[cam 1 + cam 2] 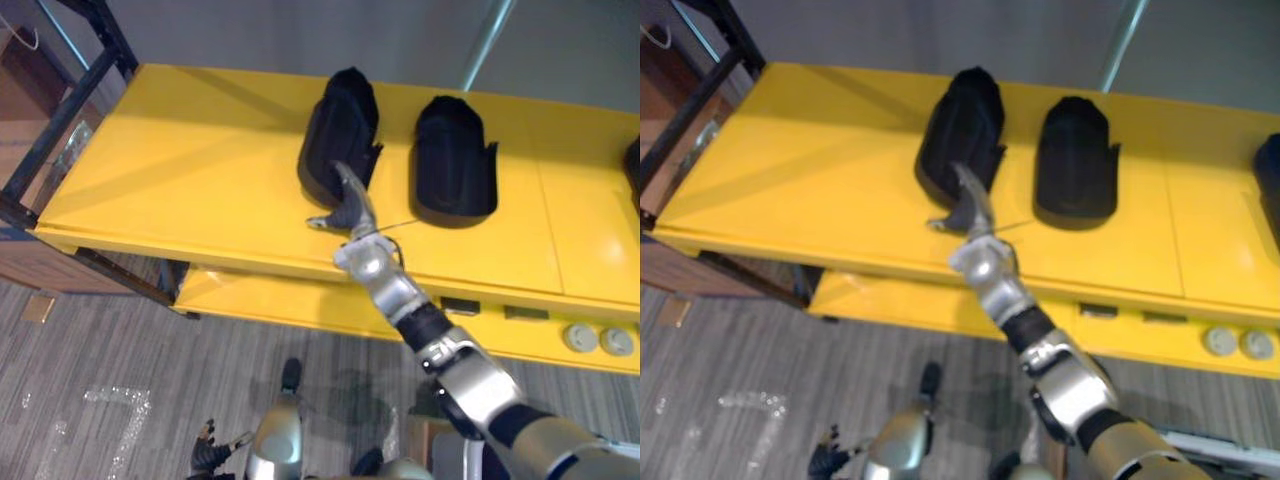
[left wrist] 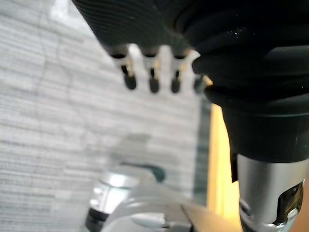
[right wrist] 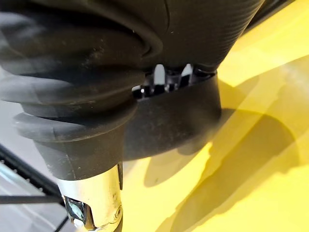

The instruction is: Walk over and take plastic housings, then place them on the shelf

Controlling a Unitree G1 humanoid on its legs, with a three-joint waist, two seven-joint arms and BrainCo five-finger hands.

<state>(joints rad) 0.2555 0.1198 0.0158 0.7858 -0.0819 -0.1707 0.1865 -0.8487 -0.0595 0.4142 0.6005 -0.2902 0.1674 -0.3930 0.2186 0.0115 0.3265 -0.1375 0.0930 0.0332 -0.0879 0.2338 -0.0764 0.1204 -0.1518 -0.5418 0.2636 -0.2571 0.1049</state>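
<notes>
Two black plastic housings lie on the yellow shelf (image 1: 180, 170): the left housing (image 1: 340, 130) and a second housing (image 1: 455, 160) beside it. A third dark housing (image 1: 633, 165) peeks in at the right edge. My right hand (image 1: 352, 210) reaches onto the shelf at the near end of the left housing. Its fingers (image 3: 159, 77) run straight into the housing's rim (image 3: 178, 116), and its thumb (image 1: 322, 222) is spread to the side over the shelf. My left hand (image 1: 205, 447) hangs low above the floor, its fingers (image 2: 152, 79) relaxed and holding nothing.
A lower yellow shelf level (image 1: 280, 300) juts out under the top one, with two round white caps (image 1: 582, 337) at its right. A dark metal rack (image 1: 60, 120) and a brown box (image 1: 30, 260) stand at the left. A grey pole (image 1: 487, 45) rises behind.
</notes>
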